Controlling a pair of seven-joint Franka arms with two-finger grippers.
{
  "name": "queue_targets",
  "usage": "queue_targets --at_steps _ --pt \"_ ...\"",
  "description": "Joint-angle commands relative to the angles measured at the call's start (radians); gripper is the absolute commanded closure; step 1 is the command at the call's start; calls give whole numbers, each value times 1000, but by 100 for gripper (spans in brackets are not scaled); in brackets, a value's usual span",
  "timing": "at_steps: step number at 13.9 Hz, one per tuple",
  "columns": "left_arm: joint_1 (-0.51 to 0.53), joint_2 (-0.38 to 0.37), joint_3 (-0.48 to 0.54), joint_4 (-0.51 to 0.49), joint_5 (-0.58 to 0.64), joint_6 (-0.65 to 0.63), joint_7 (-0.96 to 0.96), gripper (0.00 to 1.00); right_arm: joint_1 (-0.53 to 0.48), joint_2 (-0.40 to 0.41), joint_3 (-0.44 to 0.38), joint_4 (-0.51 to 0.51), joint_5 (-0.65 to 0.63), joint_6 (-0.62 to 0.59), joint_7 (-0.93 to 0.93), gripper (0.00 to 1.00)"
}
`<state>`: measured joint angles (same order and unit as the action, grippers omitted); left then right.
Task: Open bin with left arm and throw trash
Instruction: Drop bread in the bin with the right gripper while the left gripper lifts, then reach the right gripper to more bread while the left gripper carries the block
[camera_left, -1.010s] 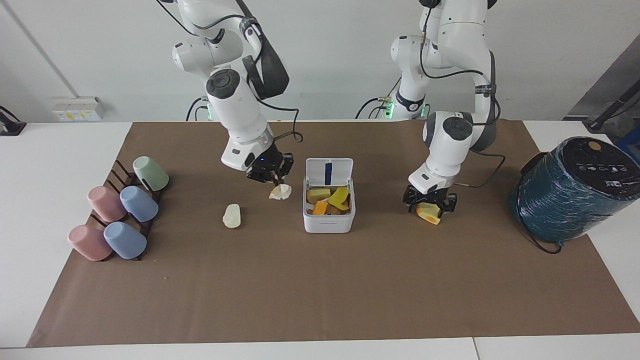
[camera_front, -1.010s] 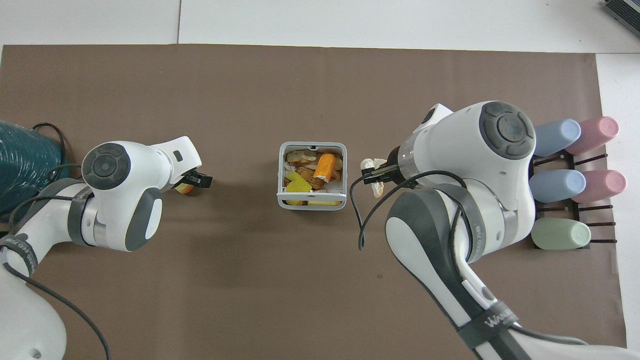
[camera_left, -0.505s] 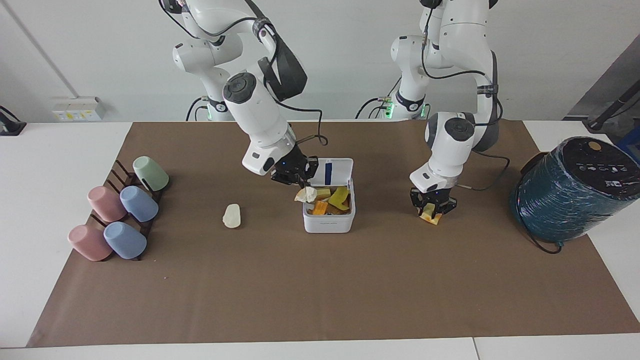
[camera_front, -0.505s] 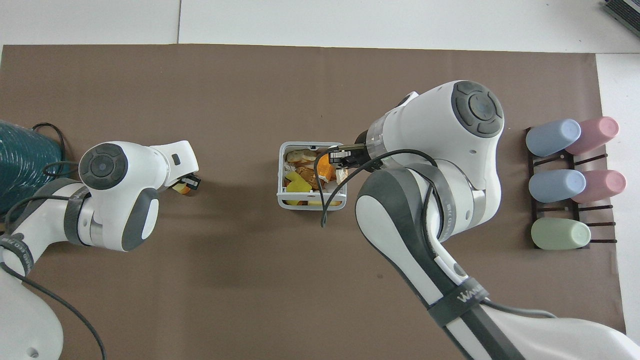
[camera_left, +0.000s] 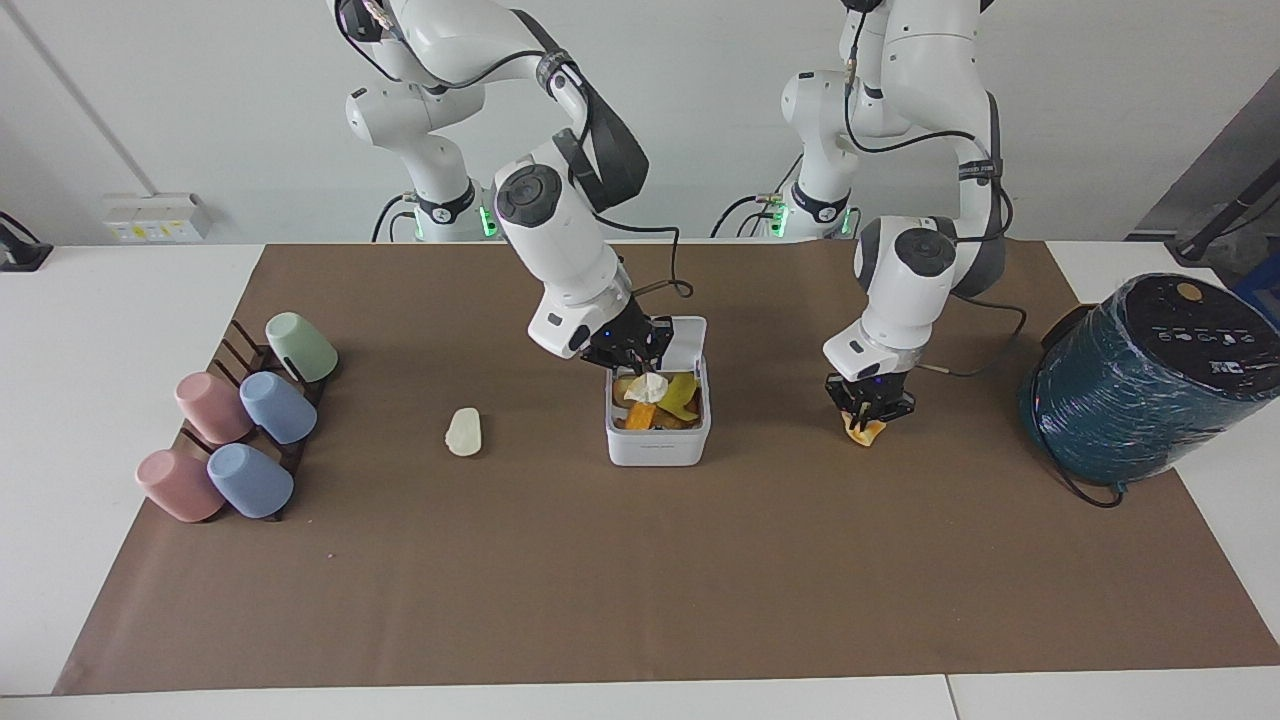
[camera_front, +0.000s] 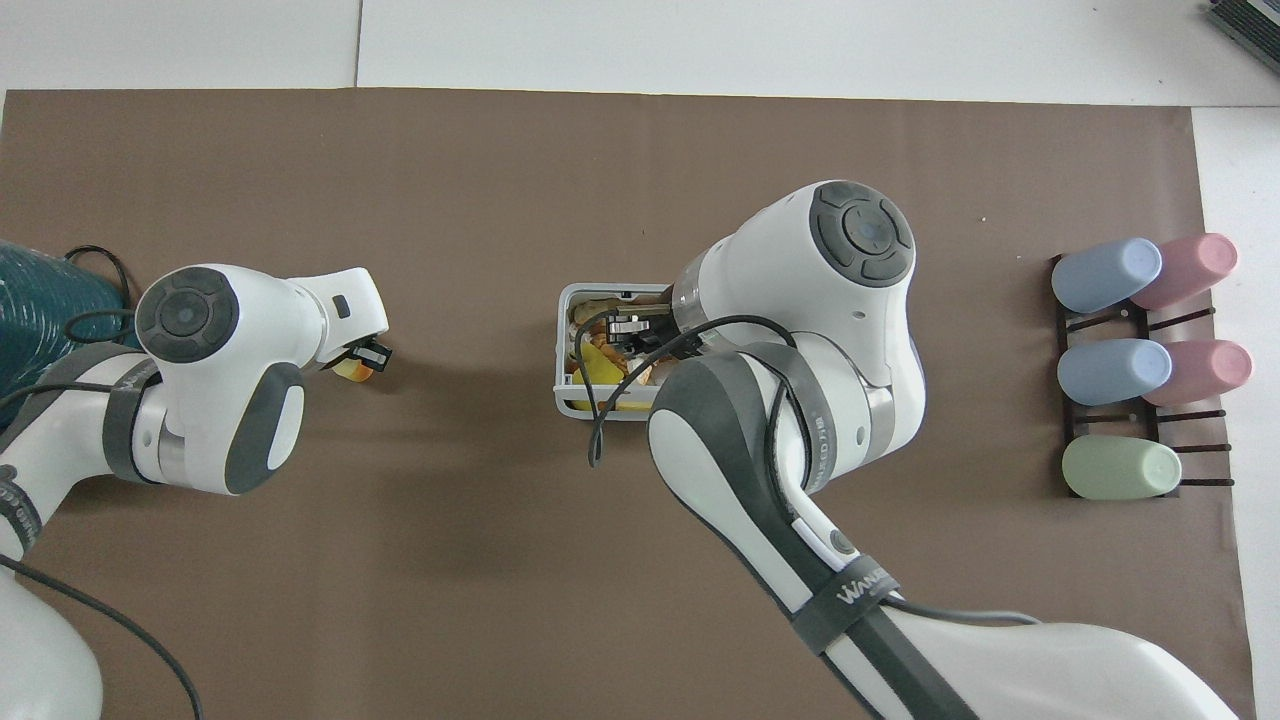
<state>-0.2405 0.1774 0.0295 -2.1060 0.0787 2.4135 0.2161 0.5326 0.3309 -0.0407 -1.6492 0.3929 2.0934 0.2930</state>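
bin (camera_left: 657, 440): mid-mat, lid up, scraps inside | right gripper (camera_left: 640, 370): over bin, opening to release cream wedge (camera_left: 648, 388) | left gripper (camera_left: 866, 412): gripping yellow-orange chunk (camera_left: 863, 432) on the mat | whitish oval lump (camera_left: 464, 432): on mat beside bin, toward right arm's end

Robotics lab: two white arms mounted at a white table (camera_left: 120, 330), brown paper mat (camera_left: 640, 560), bare white wall (camera_left: 200, 100), wall socket box (camera_left: 155, 217), loose cables.
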Motion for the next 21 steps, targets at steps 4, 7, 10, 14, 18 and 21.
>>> queue_targets --at_steps 4,7,10,14,18,21 --pt "18 -61 -10 170 18 -241 -99 100 -2 7 5 14 26 30 9 0" --pt "-8 -67 -40 245 9 -318 -226 100 -13 -1 1 19 8 27 8 0" --pt "-46 -56 -92 279 9 -298 -381 100 -112 -33 -8 11 -128 16 -5 0" --pt "-169 -50 -97 274 -51 -193 -474 100 -235 -62 -8 -90 -235 40 -249 0" --pt "-266 -47 -99 264 -112 -117 -601 100 -313 -125 -8 -364 -249 238 -414 0" --pt "-324 -45 -99 261 -122 -83 -710 100 -335 -122 -7 -408 -249 255 -425 0"
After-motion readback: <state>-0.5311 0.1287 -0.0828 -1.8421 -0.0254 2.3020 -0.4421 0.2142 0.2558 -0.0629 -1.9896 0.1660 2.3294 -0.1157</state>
